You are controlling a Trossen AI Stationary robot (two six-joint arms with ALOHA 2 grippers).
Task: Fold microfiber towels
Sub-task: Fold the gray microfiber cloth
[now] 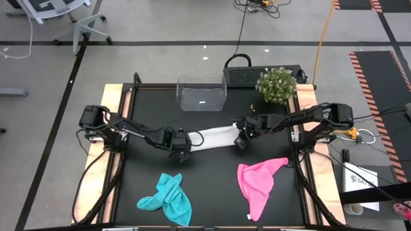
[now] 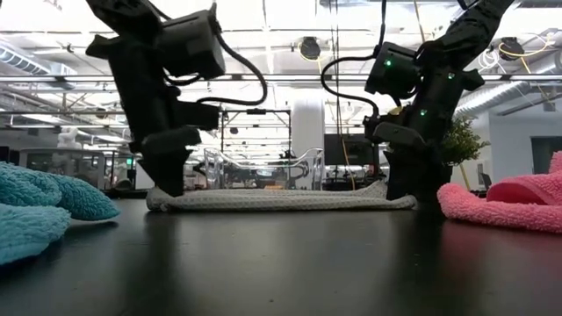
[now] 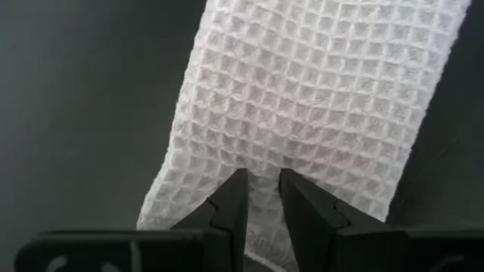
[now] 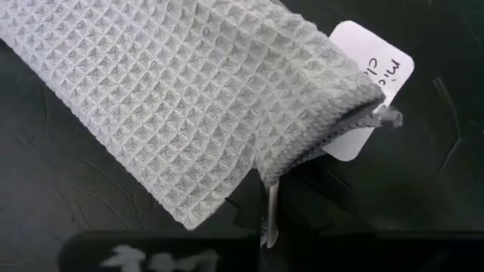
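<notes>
A white waffle-weave towel (image 1: 215,136) lies as a long folded strip on the black table, between my two grippers. A paper tag (image 4: 370,83) sticks out at its right end. My left gripper (image 1: 182,153) stands at the strip's left end, shut on it. My right gripper (image 1: 241,141) is down at the right end, its dark fingers nearly together at the cloth's corner. A teal towel (image 1: 168,200) lies crumpled at the near left and a pink towel (image 1: 260,183) at the near right, both untouched. My left gripper pinches the strip's left end (image 3: 261,162) between its two fingers, coming steeply from above. The cloth lies flat on the table beyond the fingertips (image 3: 231,193). My right gripper meets the folded corner (image 4: 265,170) at the strip's right end, beside the tag, slanting down from above. The dark fingers hardly show against the table. The end rests on the table.
A clear plastic bin (image 1: 201,93) stands at the table's far middle, and a small potted plant (image 1: 276,85) at the far right corner. Bare black table lies between the teal and pink towels.
</notes>
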